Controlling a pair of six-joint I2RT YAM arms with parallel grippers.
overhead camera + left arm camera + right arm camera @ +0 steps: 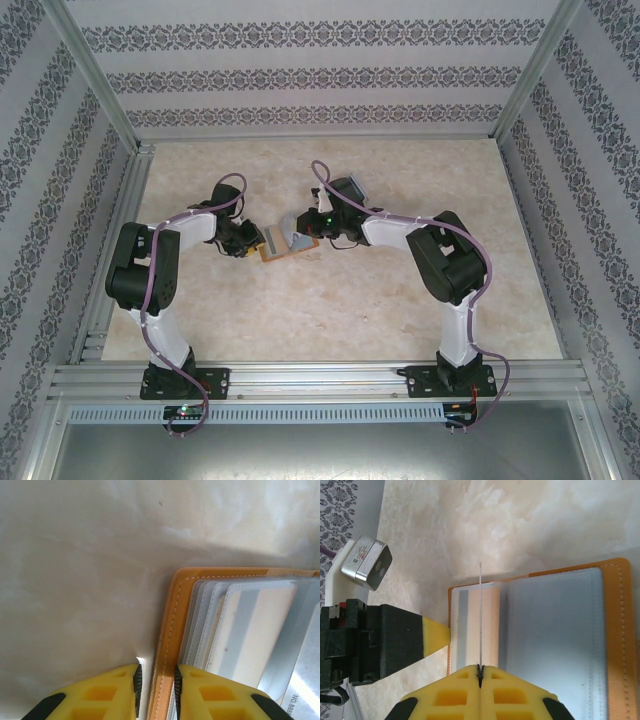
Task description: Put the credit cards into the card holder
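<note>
Fingers of the left claw (156,680) were parted astride the orange edge of the card holder (167,620), which lay open on the tabletop (75,580) at mid-frame in the top view, probably to stop it sliding. The right claw (480,672), pressed together on a thin credit card (480,610), held it edge-on over the clear sleeves (555,630), seemingly aiming for a pocket.

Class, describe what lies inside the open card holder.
Inside the card holder, clear sleeves fan out, one showing a striped card. Anything in the sleeves beneath is covered.
</note>
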